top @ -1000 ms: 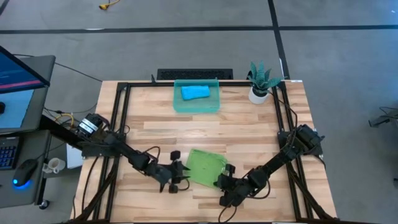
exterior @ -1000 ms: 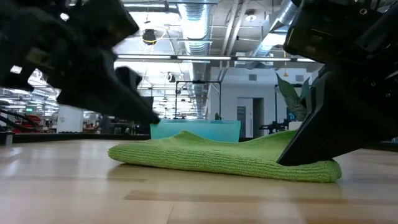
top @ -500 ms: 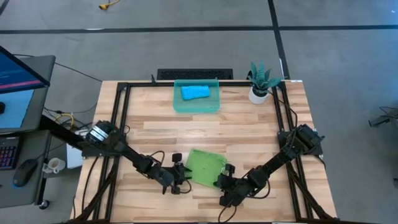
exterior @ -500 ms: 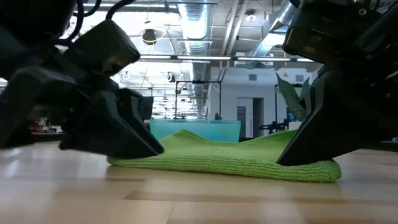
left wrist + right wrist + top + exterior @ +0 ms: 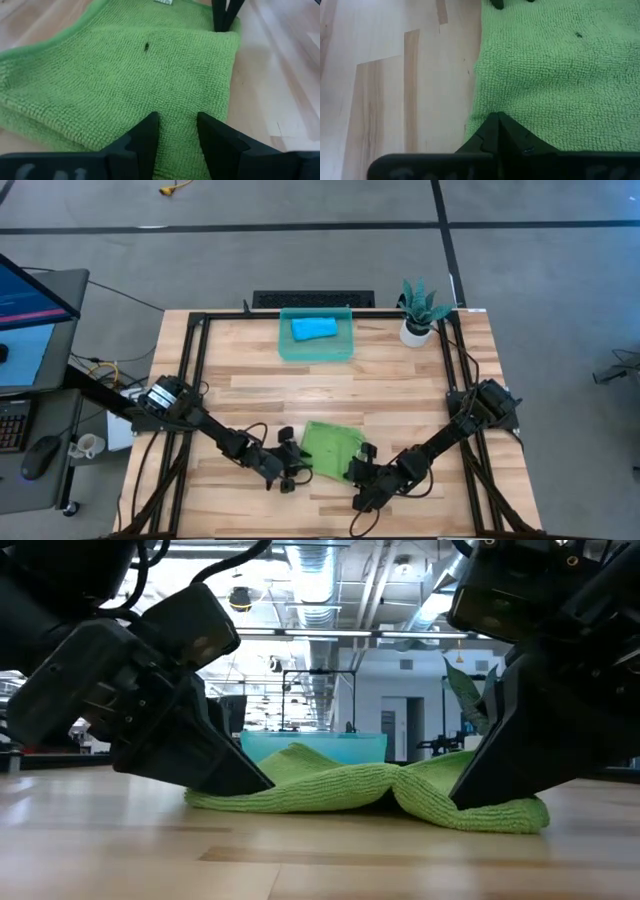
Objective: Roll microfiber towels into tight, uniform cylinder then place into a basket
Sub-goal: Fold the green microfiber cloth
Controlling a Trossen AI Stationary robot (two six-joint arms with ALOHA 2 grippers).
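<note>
The lime-green towel point(image 5: 333, 446) lies folded on the wooden table, humped in the middle with a crease point(image 5: 390, 788). My left gripper point(image 5: 177, 131) stands open at the towel's near-left corner, its fingertips down on the cloth. My right gripper point(image 5: 498, 120) is shut at the towel's near-right corner. The sky-blue towel point(image 5: 313, 328) lies rolled inside the teal basket point(image 5: 288, 345) at the table's far side. My left gripper rests both open fingertips point(image 5: 148, 131) on top of the towel near its near-left corner point(image 5: 255, 786), slanting down from the table's left; cloth shows in the gap between them. The towel lies on the table. My right gripper holds the towel's edge near the near-right corner point(image 5: 480, 119) between shut fingertips, slanting down from the table's right. The fingers hide the contact itself. That end of the towel point(image 5: 520, 812) lies on the table.
A white pot with a green plant point(image 5: 418, 312) stands at the far right corner. A black frame point(image 5: 190, 380) runs along the table's edges. Bare wood lies between the green towel and the basket. A desk with a monitor and mouse stands off the table's left.
My left gripper has sunk to the table and come toward the towel's left end, rolling a little. The towel's left end has been pushed rightward, and the cloth, flat before, now humps up with a crease in the middle. Its right end stayed put.
</note>
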